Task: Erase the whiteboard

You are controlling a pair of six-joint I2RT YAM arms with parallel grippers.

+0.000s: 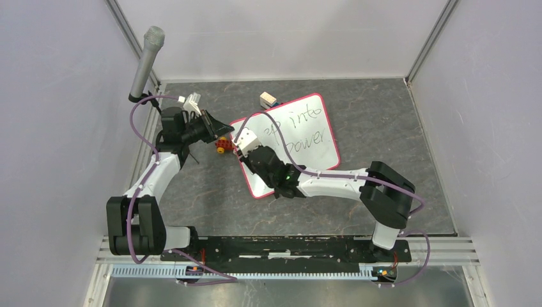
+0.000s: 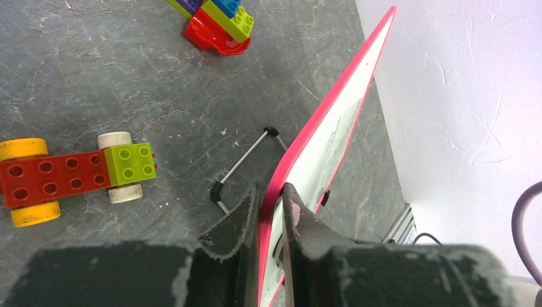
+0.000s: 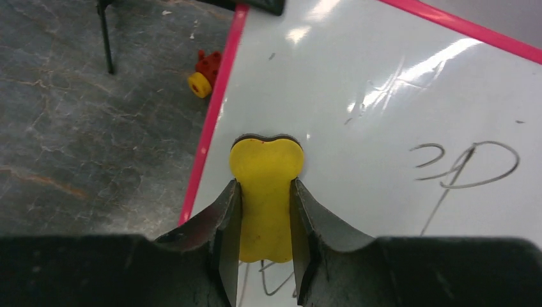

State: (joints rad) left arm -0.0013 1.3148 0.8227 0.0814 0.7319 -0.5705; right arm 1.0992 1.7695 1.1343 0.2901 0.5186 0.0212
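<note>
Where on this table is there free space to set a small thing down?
Bare table lies between the whiteboard and the right wall, and between the left arm and the board's near corner. Crowded: left of the board, around the brick car and left end effector.

the whiteboard rested on the table, a brick car just left of it, a block just behind.

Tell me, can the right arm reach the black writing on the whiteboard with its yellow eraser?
Probably yes. The right pincer holds the yellow eraser over the whiteboard. The black writing lies close beside it with nothing between, and the left pincer grips the board's edge.
</note>
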